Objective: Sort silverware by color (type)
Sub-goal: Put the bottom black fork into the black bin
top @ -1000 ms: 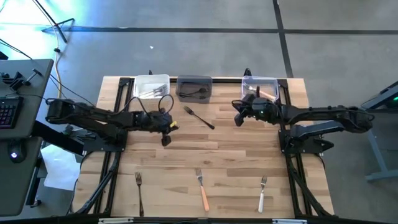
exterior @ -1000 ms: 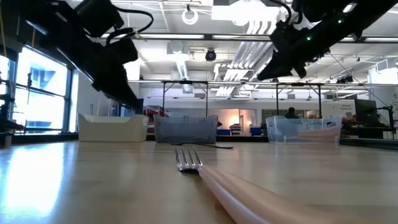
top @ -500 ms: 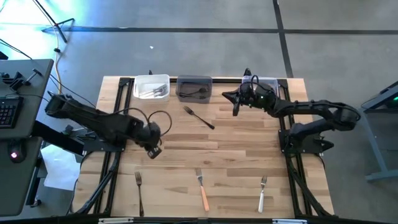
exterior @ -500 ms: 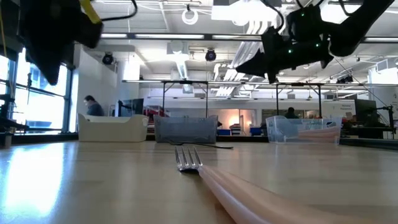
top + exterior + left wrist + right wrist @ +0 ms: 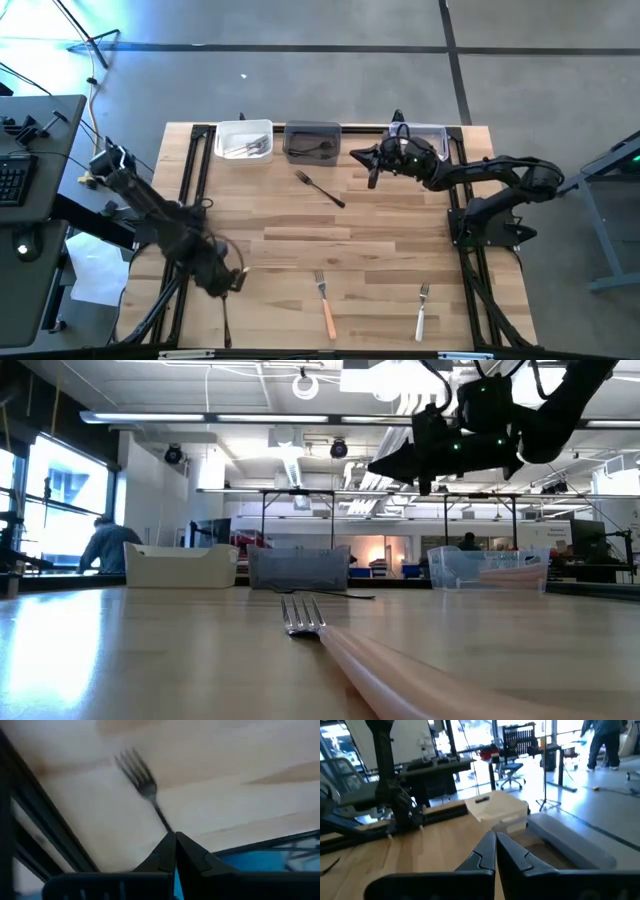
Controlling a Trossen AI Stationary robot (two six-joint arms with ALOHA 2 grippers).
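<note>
Four forks lie flat on the wooden table: a black one (image 5: 320, 187) at the far middle, a black one (image 5: 226, 318) near left, an orange-handled one (image 5: 325, 305) and a white-handled one (image 5: 422, 312) along the near edge. My left gripper (image 5: 230, 282) is shut over the near-left black fork (image 5: 142, 780), its tips (image 5: 175, 840) above the handle. My right gripper (image 5: 366, 160) is shut and empty, held high (image 5: 380, 463) between the dark bin (image 5: 312, 140) and the clear bin (image 5: 432, 130), pointing toward the table's left. My left gripper has its shut fingertips (image 5: 167, 845) right over the black fork's handle (image 5: 161, 816), coming at it along the handle. The fingertips are still well above the fork and do not touch it. The fork lies flat on the table.
A white bin (image 5: 243, 140) with several forks, the dark bin with a dark fork, and the clear bin stand in a row at the far edge. The orange-handled fork (image 5: 300, 615) lies close in the low view. A person (image 5: 105, 550) shows in the room behind.
My left gripper has gone from the table's middle left toward the near edge, to above the near-left black fork. My right gripper has gone a little toward the far edge and the table's left, and has tipped level.
</note>
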